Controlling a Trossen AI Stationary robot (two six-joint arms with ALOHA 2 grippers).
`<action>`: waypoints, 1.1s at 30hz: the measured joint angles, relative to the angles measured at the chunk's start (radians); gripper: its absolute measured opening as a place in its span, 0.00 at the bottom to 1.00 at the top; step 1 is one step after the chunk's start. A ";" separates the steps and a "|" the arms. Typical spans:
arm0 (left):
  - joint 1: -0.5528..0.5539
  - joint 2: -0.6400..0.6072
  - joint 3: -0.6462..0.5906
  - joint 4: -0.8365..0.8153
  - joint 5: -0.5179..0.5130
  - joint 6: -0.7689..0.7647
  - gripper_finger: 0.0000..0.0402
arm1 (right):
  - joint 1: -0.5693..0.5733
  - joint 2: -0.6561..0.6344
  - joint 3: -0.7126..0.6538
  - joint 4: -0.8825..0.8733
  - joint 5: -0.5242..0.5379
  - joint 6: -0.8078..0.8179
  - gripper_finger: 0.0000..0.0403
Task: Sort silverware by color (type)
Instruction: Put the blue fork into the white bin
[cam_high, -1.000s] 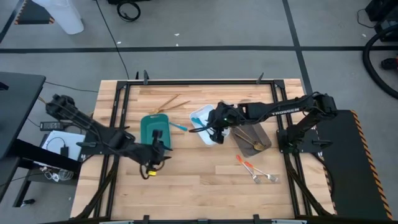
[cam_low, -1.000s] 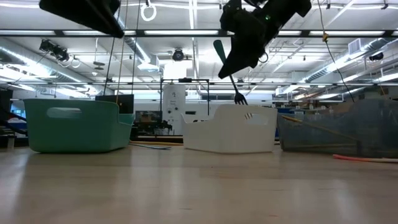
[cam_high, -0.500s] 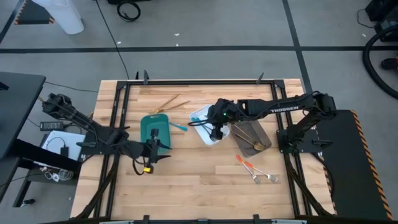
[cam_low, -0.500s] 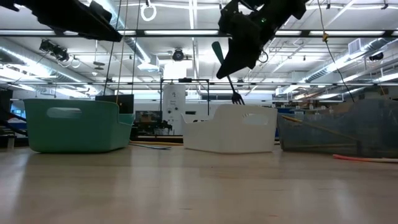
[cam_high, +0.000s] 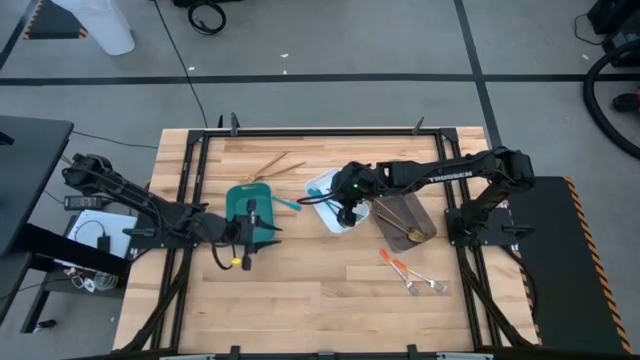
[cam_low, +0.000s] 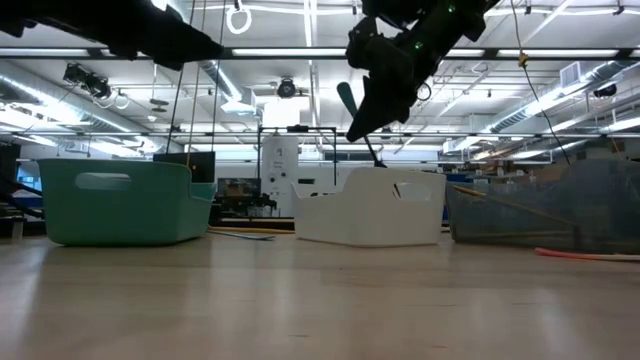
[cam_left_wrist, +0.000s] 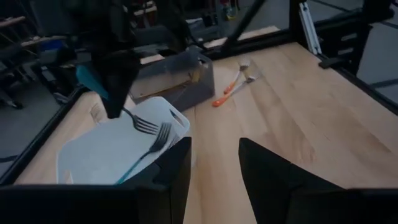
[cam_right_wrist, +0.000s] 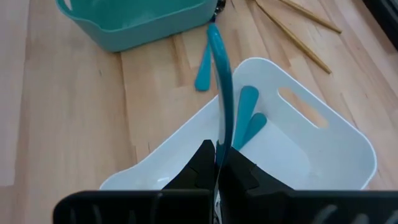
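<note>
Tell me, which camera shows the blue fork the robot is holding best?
The left wrist view: the blue fork shows tines and handle, held by the right gripper over the white tray. The right wrist view shows only its handle, the low view a dark silhouette, the high view barely anything.

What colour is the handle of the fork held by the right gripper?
Blue-teal; the fork in the right gripper shows best in the left wrist view.
</note>
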 joint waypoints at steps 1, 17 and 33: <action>0.003 0.000 0.000 0.014 0.001 0.006 0.35 | -0.002 0.000 0.000 -0.004 -0.001 0.000 0.02; 0.085 0.000 0.000 0.133 0.014 -0.056 0.35 | -0.050 0.047 0.000 -0.059 -0.109 -0.067 0.02; 0.085 0.000 0.001 0.116 0.019 -0.101 0.35 | -0.089 0.046 0.000 -0.134 -0.183 -0.094 0.02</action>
